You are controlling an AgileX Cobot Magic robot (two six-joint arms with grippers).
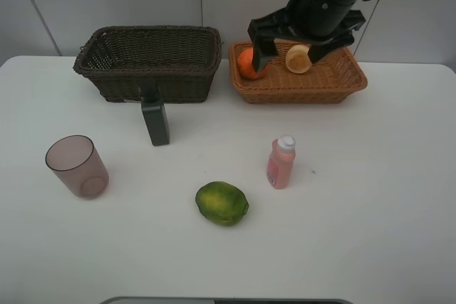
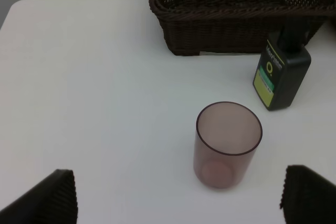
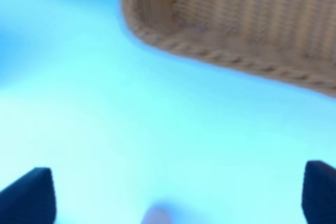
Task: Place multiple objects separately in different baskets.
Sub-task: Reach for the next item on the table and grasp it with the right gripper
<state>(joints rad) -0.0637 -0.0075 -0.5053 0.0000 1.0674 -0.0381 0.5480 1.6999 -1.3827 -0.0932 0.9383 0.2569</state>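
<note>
My right gripper (image 1: 288,48) hangs open over the orange-tan basket (image 1: 306,90), nothing between its fingers (image 3: 26,198). An orange (image 1: 249,64) and a pale peach (image 1: 298,59) lie inside that basket. The dark brown basket (image 1: 149,62) stands to its left. On the table are a dark rectangular bottle (image 1: 155,120), a purplish cup (image 1: 77,166), a green fruit (image 1: 221,203) and a pink bottle (image 1: 281,164). My left gripper (image 2: 178,200) is open, hovering short of the cup (image 2: 228,145); the dark bottle (image 2: 281,77) and dark basket (image 2: 236,9) lie beyond.
The right wrist view is blurred; it shows a corner of the tan basket (image 3: 226,24) and bare table. A wall runs close behind both baskets. The left arm is outside the high view.
</note>
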